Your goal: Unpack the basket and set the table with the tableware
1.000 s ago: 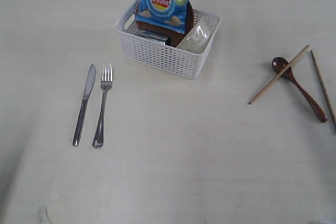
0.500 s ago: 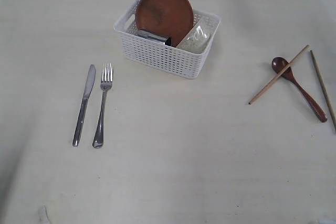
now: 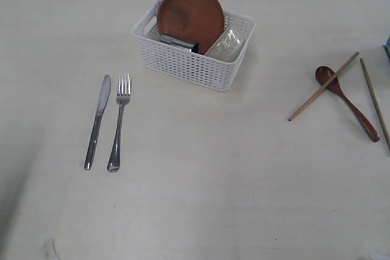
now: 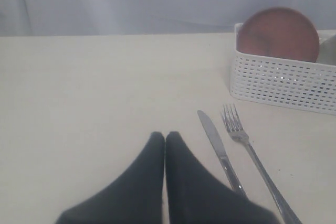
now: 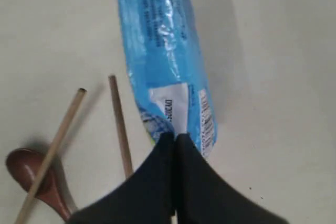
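The right gripper (image 5: 175, 141) pinches the blue chips bag (image 5: 160, 51) above the table (image 3: 201, 168), beside the chopsticks (image 5: 119, 124) (one lies across the spoon (image 5: 23, 163)). The left gripper (image 4: 165, 144), closed and empty, hovers low near the knife (image 4: 218, 148). The basket (image 3: 189, 65) sits far back, with open table in front of it.

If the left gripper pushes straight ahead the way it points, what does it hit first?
Probably nothing: only bare table lies ahead; the knife, fork and basket sit off to one side.

My left fingers (image 4: 142, 182) have open tabletop (image 3: 201, 168) ahead and to the left, and the basket (image 3: 192, 65) sits as a low box at the back right.
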Controlling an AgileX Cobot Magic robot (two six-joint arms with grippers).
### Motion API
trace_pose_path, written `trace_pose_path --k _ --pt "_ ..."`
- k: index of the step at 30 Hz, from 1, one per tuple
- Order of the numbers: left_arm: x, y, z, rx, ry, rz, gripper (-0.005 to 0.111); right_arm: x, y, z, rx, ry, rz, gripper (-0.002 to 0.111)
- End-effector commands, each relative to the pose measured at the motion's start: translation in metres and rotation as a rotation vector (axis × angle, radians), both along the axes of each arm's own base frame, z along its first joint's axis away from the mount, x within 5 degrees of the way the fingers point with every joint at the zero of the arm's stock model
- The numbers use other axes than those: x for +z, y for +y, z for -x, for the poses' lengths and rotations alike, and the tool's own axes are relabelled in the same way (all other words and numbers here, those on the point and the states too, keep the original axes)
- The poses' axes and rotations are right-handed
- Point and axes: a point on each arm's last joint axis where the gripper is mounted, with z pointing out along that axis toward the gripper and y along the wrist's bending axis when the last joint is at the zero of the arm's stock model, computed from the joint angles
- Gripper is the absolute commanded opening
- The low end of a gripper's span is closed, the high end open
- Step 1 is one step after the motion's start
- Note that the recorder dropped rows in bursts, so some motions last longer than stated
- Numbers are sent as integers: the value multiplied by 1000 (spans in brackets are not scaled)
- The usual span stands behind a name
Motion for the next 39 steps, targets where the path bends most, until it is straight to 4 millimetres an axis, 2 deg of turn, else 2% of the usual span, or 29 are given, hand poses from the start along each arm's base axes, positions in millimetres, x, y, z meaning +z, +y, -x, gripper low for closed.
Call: trace_pose_path --k 1,4,8,9,11,15,17,21,25,27,28,29,30,31,35,38,39 --pt "-1 0 0 -7 -2 1 0 -29 -10 15 -53 17 -7 -1" --pt "-1 0 0 -7 -2 1 0 -36 -8 18 -53 14 -17 0" --pt "-1 0 0 -7 -2 1 0 -33 -3 15 -41 -9 -70 1" --pt "-1 0 0 -7 -2 -1 0 -31 -2 13 -39 -17 -87 4" --pt "-1 0 0 -7 -2 -1 0 -24 0 10 -38 -26 -119 15" --pt "-1 0 0 -7 -1 1 0 -3 4 2 1 -65 -181 49" --pt "-1 0 0 -7 -1 1 0 8 8 -4 10 -100 -238 61" --pt "-1 0 0 -6 -2 -2 0 34 18 -13 42 -169 -353 62" --pt "-1 0 0 -7 -2 -3 0 65 37 -25 138 -251 -403 59" --pt "-1 0 0 -7 -2 -3 0 80 55 -32 213 -293 -412 56" --pt "-1 0 0 -7 -2 -3 0 93 79 -38 301 -323 -400 55" --pt "-1 0 0 -7 -2 -3 0 99 92 -41 346 -339 -394 55" --pt "-1 0 0 -7 -2 -3 0 107 118 -46 420 -365 -382 55" --pt "-1 0 0 -7 -2 -3 0 108 131 -49 448 -376 -366 55" --pt "-1 0 0 -7 -2 -3 0 102 200 -52 617 -373 -225 55" --pt "-1 0 0 -7 -2 -3 0 93 235 -55 673 -387 -232 55" --pt "-1 0 0 -7 -2 -3 0 83 251 -56 704 -369 -233 55"
